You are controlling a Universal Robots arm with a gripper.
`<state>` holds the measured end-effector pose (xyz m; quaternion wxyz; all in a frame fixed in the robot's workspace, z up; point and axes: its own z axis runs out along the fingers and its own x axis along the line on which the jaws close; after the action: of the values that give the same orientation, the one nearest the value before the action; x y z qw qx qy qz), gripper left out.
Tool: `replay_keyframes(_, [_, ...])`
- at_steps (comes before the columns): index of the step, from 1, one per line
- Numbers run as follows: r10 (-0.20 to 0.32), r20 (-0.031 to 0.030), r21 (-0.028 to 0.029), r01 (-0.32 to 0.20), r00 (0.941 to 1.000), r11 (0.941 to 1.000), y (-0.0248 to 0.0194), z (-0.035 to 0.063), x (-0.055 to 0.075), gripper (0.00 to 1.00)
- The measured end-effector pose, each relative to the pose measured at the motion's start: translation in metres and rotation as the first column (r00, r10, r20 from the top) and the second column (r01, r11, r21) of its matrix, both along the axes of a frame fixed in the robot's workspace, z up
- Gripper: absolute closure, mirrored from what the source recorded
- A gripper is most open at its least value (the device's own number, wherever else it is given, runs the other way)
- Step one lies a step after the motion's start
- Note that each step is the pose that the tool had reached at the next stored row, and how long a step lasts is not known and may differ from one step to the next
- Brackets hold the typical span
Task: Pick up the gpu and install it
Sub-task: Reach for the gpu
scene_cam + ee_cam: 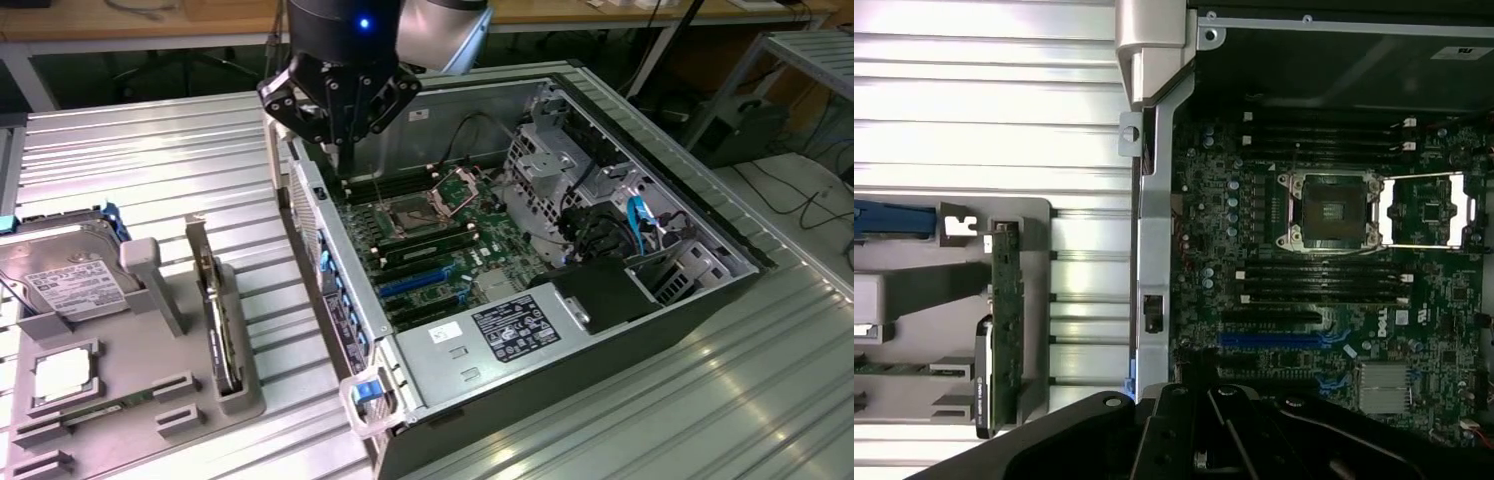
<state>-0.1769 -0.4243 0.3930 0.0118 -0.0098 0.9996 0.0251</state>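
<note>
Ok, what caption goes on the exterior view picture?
Robot gripper hovers over the open computer case; the gpu stands on edge in the gray holder beside it.

Dell logo (1385,322) in white on the motherboard (1254,200), letters turned sideways in the wrist view; it's the one brand mark that reads. White label (56,283) on the hard drive (40,250): printed lines, too small to read. Black-and-white label (513,328) on the power supply (447,350): text illegible. White sticker (1462,52) on the case wall (1334,70): print unreadable.
</note>
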Motion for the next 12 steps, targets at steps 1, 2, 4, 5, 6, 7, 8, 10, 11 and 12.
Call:
replay_keyframes(1, [0.000, 0.0000, 0.0000, 0.000, 1.0000, 1.0000, -0.0003, 0.0000, -0.0006, 0.89])
replay_keyframes(2, [0.000, 0.0000, 0.0000, 0.000, 1.0000, 1.0000, -0.0006, 0.0000, -0.0011, 0.89])
replay_keyframes(4, [0.000, 0.0000, 0.0000, 0.000, 1.0000, 1.0000, -0.0011, 0.0000, -0.0022, 0.89])
replay_keyframes(5, [0.000, 0.0000, 0.0000, 0.000, 1.0000, 1.0000, -0.0017, 0.0000, -0.0033, 0.89])
replay_keyframes(6, [0.000, 0.0000, 0.0000, 0.000, 1.0000, 1.0000, -0.0021, 0.0000, -0.0041, 0.89])
replay_keyframes(7, [0.000, 0.0000, 0.0000, 0.000, 1.0000, 1.0000, -0.0023, 0.0000, -0.0046, 0.89])
replay_keyframes(8, [0.000, 0.0000, 0.0000, 0.000, 1.0000, 1.0000, -0.0027, 0.0000, -0.0052, 0.89])
replay_keyframes(10, [0.000, 0.0001, 0.0000, 0.000, 1.0000, 1.0000, -0.0033, 0.0000, -0.0065, 0.89])
replay_keyframes(11, [0.000, 0.0000, 0.0000, 0.000, 1.0000, 1.0000, -0.0036, 0.0000, -0.0071, 0.89])
replay_keyframes(12, [0.000, 0.0001, 0.0001, 0.000, 1.0000, 1.0000, -0.0039, 0.0000, -0.0077, 0.89])
